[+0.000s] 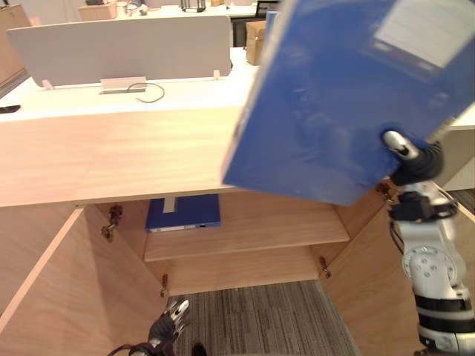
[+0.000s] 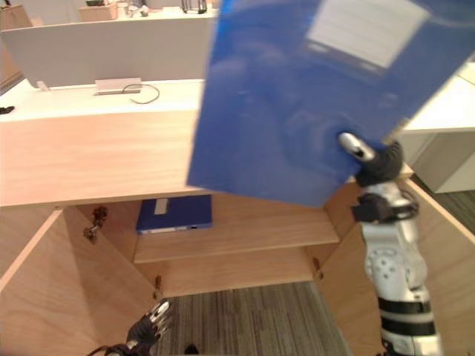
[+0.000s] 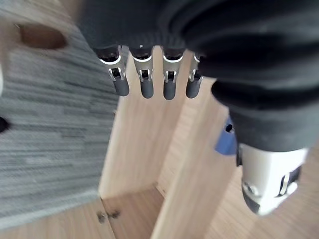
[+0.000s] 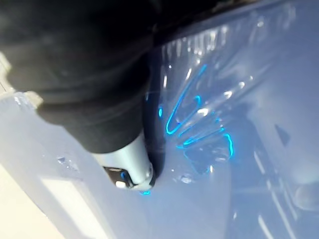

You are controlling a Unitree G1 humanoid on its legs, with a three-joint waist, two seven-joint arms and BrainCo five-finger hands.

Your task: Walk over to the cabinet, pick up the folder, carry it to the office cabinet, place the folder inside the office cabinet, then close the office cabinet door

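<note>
A large blue folder (image 1: 334, 96) with a white label is held high, tilted, in front of the camera. My right hand (image 1: 414, 159) grips its lower right corner, thumb pressed on the front face; the right wrist view has the thumb (image 4: 127, 169) flat against the blue cover (image 4: 224, 124). Below, the wooden office cabinet (image 1: 245, 230) stands open with both doors swung out. A second blue folder (image 1: 183, 213) lies on its shelf at the left. My left hand (image 1: 169, 324) hangs low near the carpet, fingers (image 3: 142, 84) straight and holding nothing.
The left door (image 1: 44, 282) and the right door (image 1: 371, 282) of the cabinet flank the grey carpet (image 1: 252, 319). Behind the cabinet top is a white desk with a grey divider panel (image 1: 122, 48) and a cable (image 1: 148, 93). Cardboard boxes (image 1: 254, 41) sit further back.
</note>
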